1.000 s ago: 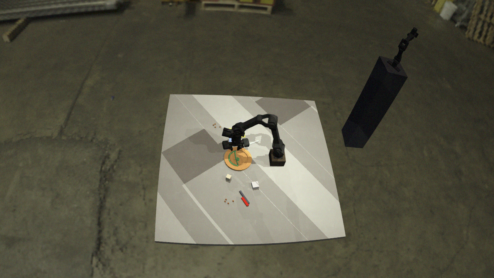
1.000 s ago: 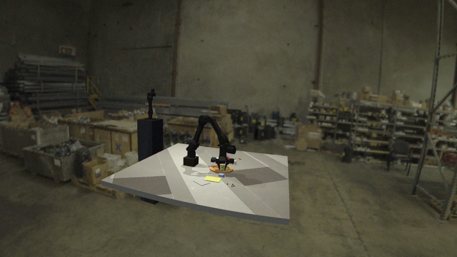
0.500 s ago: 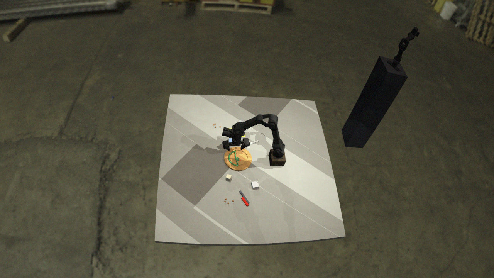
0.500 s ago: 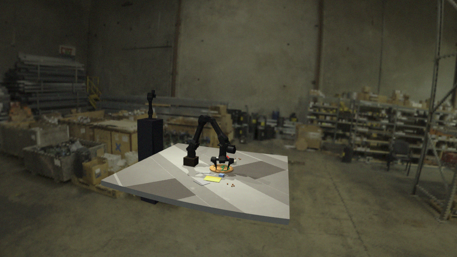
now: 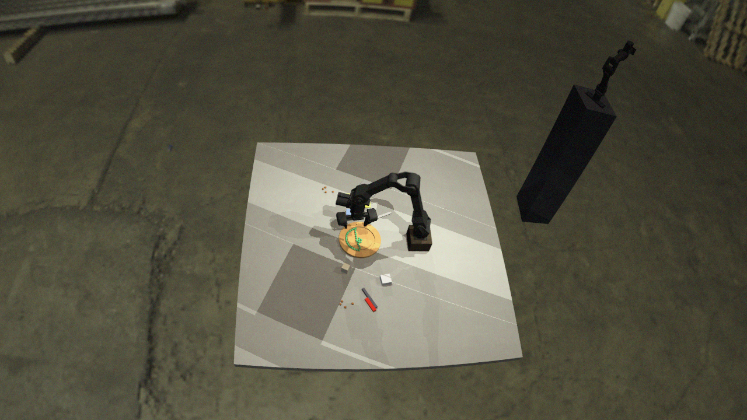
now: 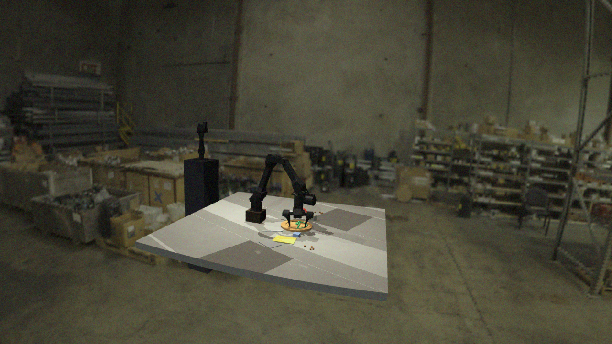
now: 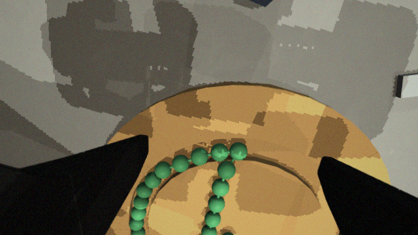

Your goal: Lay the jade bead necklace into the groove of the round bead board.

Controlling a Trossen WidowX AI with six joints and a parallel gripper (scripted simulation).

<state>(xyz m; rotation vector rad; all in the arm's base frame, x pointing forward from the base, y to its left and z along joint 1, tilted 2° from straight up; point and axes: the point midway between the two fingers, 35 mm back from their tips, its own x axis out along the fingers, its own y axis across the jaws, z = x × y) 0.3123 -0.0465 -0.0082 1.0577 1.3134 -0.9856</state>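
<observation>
The round wooden bead board (image 5: 377, 245) (image 6: 295, 230) (image 7: 281, 130) lies flat on the table. The green jade bead necklace (image 5: 346, 240) (image 7: 220, 187) lies on it. In the wrist view one strand curves along the left of the ring groove up to its far part; from there the other strand cuts back across the raised centre. The right part of the groove shows no beads. Beads bunch near the middle in the top view. My gripper (image 5: 355, 224) (image 6: 297, 225) (image 7: 233, 154) is open wide and empty, low over the board, its fingers either side of the far beads. The wrist view cuts off the near beads.
A blue block (image 6: 296, 234), yellow card (image 6: 284, 239) and pale bar (image 5: 384, 214) lie close beside the board, on the gripper's side. Across the board are a beige cube (image 5: 345, 266), a white block (image 5: 386, 279), a red-and-grey tool (image 5: 370, 304) and small brown balls.
</observation>
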